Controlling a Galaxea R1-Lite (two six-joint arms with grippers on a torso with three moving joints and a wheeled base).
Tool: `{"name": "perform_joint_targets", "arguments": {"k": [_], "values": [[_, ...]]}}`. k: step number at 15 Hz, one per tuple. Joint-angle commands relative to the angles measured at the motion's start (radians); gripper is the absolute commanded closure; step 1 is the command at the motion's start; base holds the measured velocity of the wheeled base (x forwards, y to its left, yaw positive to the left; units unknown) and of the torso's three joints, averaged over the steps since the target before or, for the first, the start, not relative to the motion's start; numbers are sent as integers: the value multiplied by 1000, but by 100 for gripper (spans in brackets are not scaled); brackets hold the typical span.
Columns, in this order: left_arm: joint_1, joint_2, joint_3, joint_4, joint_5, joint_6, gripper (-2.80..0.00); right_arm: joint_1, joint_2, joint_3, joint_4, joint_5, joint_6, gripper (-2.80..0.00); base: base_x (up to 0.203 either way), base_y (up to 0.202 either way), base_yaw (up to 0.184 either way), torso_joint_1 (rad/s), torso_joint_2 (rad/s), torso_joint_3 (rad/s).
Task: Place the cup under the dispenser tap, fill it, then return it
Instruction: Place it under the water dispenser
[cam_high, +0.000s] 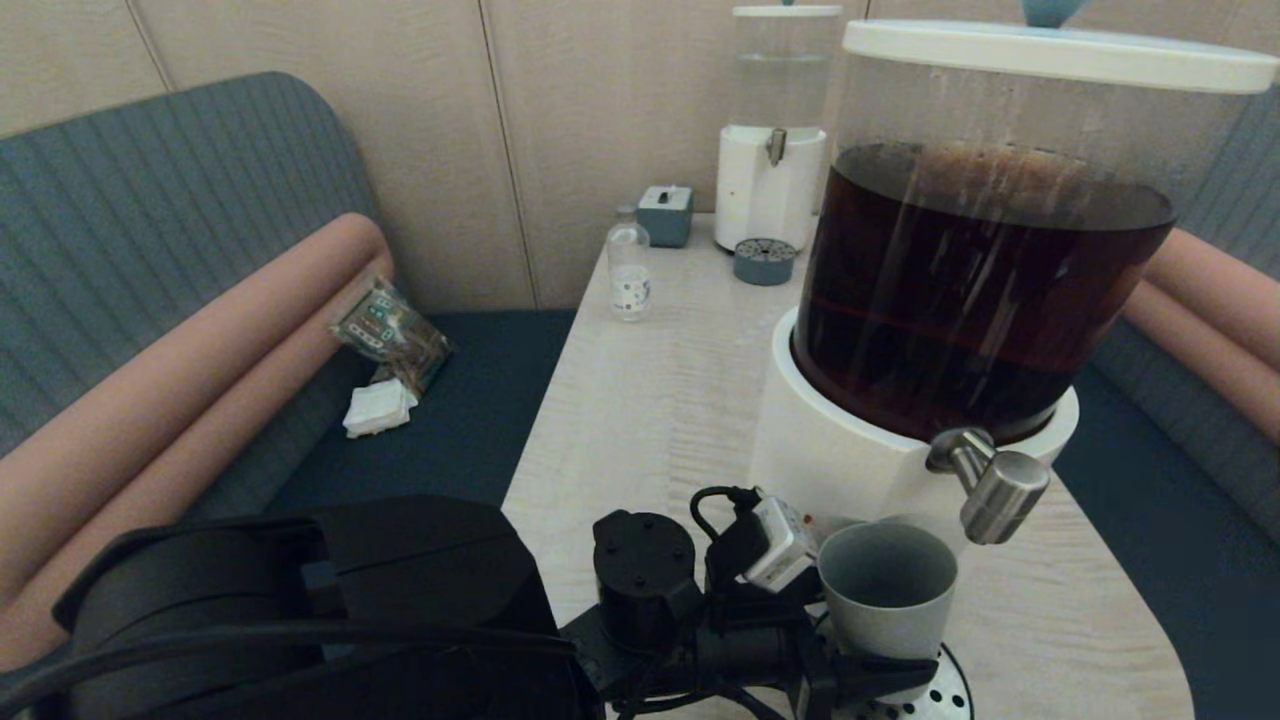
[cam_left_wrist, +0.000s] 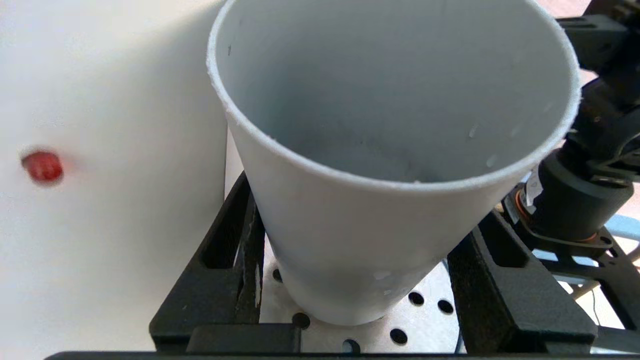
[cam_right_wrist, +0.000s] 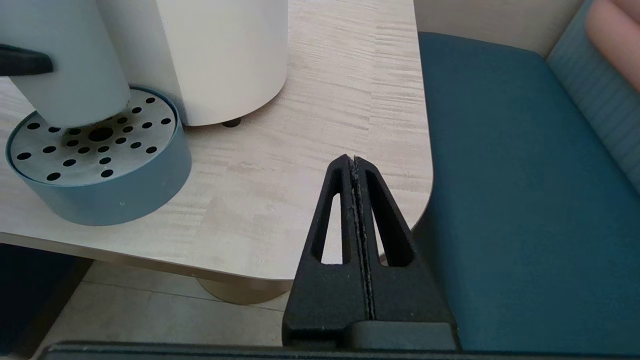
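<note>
The grey cup (cam_high: 886, 585) is held slightly tilted just above the round perforated drip tray (cam_high: 945, 700) in front of the big dispenser's white base (cam_high: 850, 450). Its inside looks empty (cam_left_wrist: 400, 100). The steel tap (cam_high: 1000, 492) juts out just above and to the right of the cup's rim. My left gripper (cam_left_wrist: 350, 225) is shut on the cup, one black finger (cam_left_wrist: 240, 240) on each side of its lower wall. My right gripper (cam_right_wrist: 354, 160) hangs shut and empty over the table's near right corner, beside the tray (cam_right_wrist: 95, 150).
Far back on the table stand a smaller clear-liquid dispenser (cam_high: 772, 130), its little drip tray (cam_high: 764, 262), a grey box (cam_high: 665, 213) and a small clear bottle (cam_high: 629, 268). A snack packet (cam_high: 390, 335) lies on the left bench. Blue seat (cam_right_wrist: 525, 200) borders the table's right edge.
</note>
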Motion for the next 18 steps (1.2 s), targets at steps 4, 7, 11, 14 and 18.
{"name": "perform_joint_targets", "arguments": {"k": [4,7,11,14,18], "values": [[-3,0,29,-8,-1,-1,0,0,-3,9,0,0,-1,0,0,0,0,0,0,0],[-3,2,31,-8,0,-1,0,0,-3,9,0,0,-1,0,0,0,0,0,0,0],[-7,3,31,-8,0,-1,0,0,-3,9,0,0,-2,0,0,0,0,0,0,0],[-12,6,31,-8,6,-1,0,0,-3,9,0,0,0,0,0,0,0,0,0,0],[-13,9,29,-8,6,-1,0,0,-3,9,0,0,0,0,0,0,0,0,0,0]]}}
